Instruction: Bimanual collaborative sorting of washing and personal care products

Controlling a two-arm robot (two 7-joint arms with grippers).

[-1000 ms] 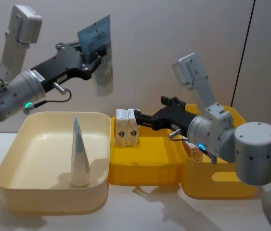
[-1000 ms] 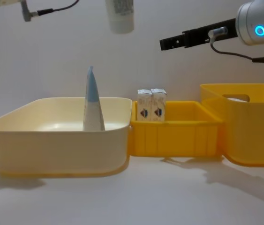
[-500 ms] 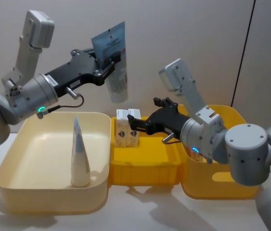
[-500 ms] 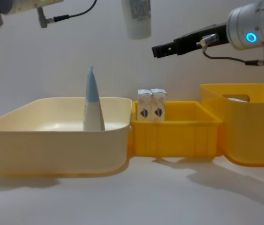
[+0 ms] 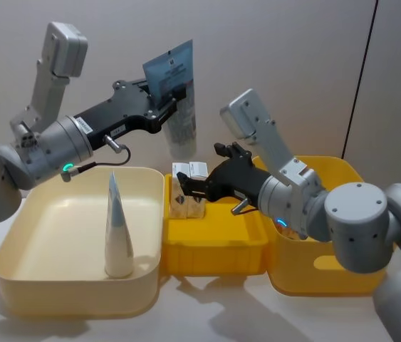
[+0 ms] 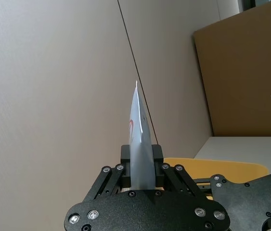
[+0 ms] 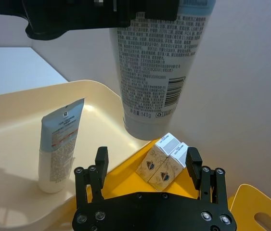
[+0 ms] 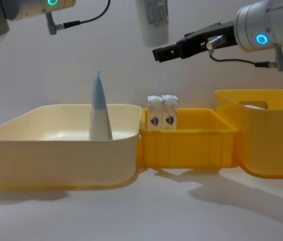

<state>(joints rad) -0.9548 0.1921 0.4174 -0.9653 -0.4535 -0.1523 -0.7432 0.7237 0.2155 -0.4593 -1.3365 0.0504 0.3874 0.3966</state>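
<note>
Both arms have closed in on each other over the last second. The left gripper [image 5: 167, 98] has swung the tube [image 5: 180, 114] from over the cream bin's [image 5: 72, 296] back edge across to the right. It now hangs cap-down in the air above the back of the line where the cream bin's right edge meets the tray's [image 5: 214, 258] left edge. The jaws are clamped tight on the flat crimped end, and the wrist view shows the tube pinched edge-on between them.

Meanwhile the right gripper [image 5: 186, 182] has slid left from over the tray and sits just beside and below the tube's cap end. Its jaws are spread wide with nothing in them. From its wrist cam the tube dangles just ahead of the open fingers [image 7: 101, 161].

To me this looks like a handover setting up, not a drop, though I can't say which bin the tube is meant for.

The rest is unchanged:
- The two cartons [image 8: 162, 119] stand side by side, touching, in the tray's back left corner.
- The tapered tube [image 5: 117, 228] stands upright toward the cream bin's front edge.

One risk is that the cartons are right under the meeting point, so a fumbled pass could knock them over.
</note>
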